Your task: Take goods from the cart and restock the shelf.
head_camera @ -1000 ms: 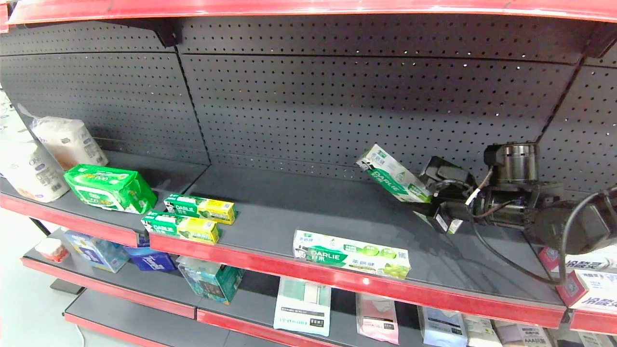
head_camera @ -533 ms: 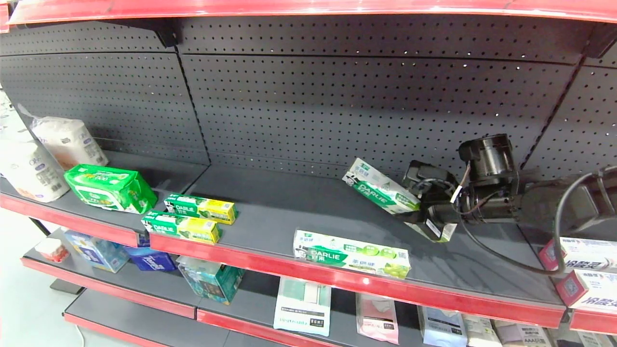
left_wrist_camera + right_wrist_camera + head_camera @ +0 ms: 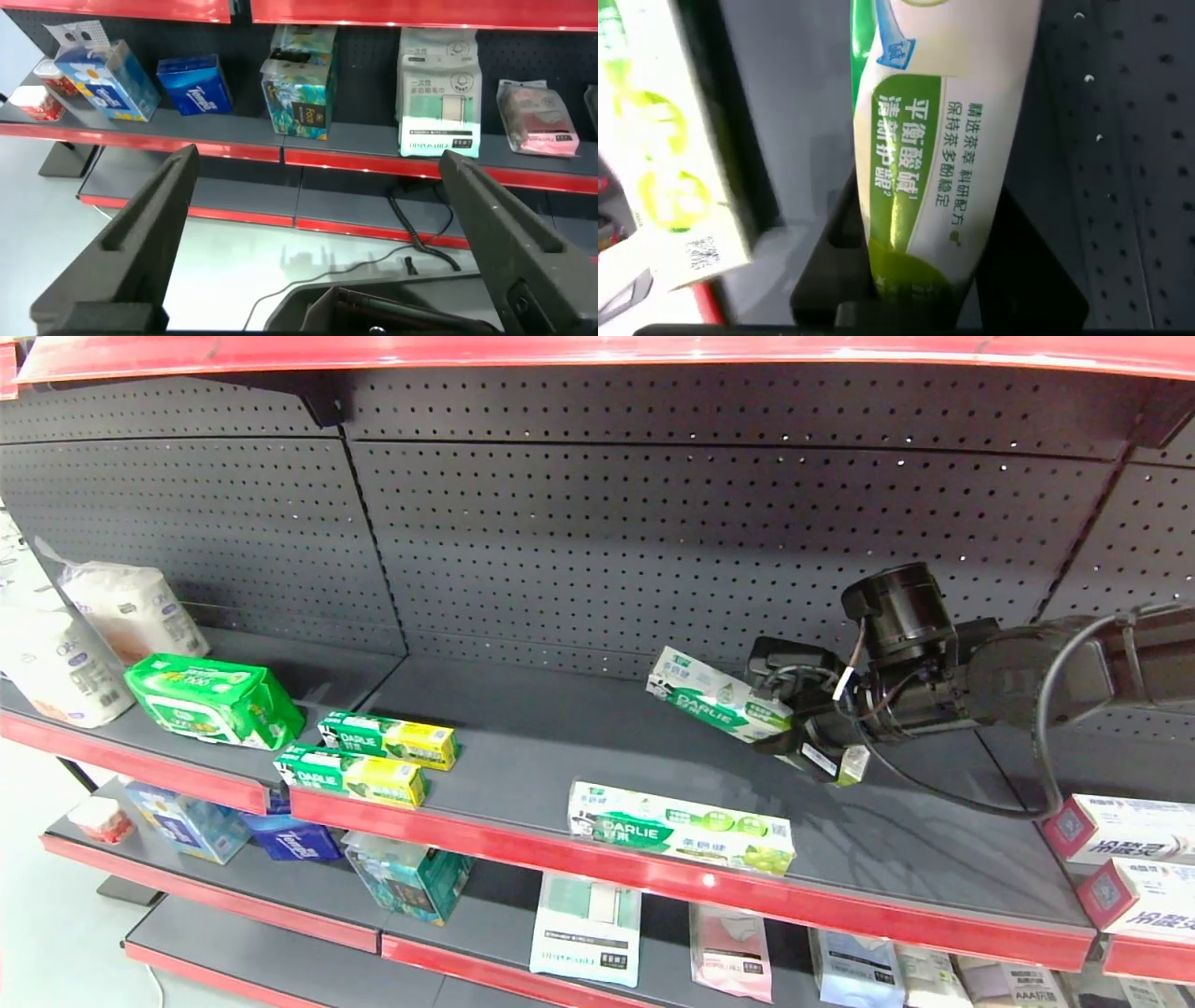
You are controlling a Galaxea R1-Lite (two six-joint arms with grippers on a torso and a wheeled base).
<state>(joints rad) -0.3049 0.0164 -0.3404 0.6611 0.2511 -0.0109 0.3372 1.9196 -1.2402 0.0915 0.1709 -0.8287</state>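
Observation:
My right gripper [image 3: 794, 723] is shut on a green and white toothpaste box [image 3: 717, 693], holding it just above the back right part of the dark shelf board [image 3: 560, 737]. In the right wrist view the same toothpaste box [image 3: 938, 140] runs up between the black fingers [image 3: 1022, 261]. A matching toothpaste box [image 3: 680, 826] lies along the shelf's red front edge; in the right wrist view this box [image 3: 668, 159] shows beside the held one. My left gripper [image 3: 318, 233] hangs low in front of the lower shelves, fingers wide apart and nothing between them.
Two yellow-green toothpaste boxes [image 3: 369, 761] and a green wipes pack [image 3: 213, 698] lie to the left. Red and white boxes [image 3: 1125, 859] stand at the right end. The pegboard back wall [image 3: 653, 541] is close behind the held box. Lower shelves [image 3: 299, 149] carry tissue packs and pouches.
My right arm has carried the toothpaste box leftward and slightly deeper over the shelf, and the box has tilted flatter. Everything else on the shelf stayed put.

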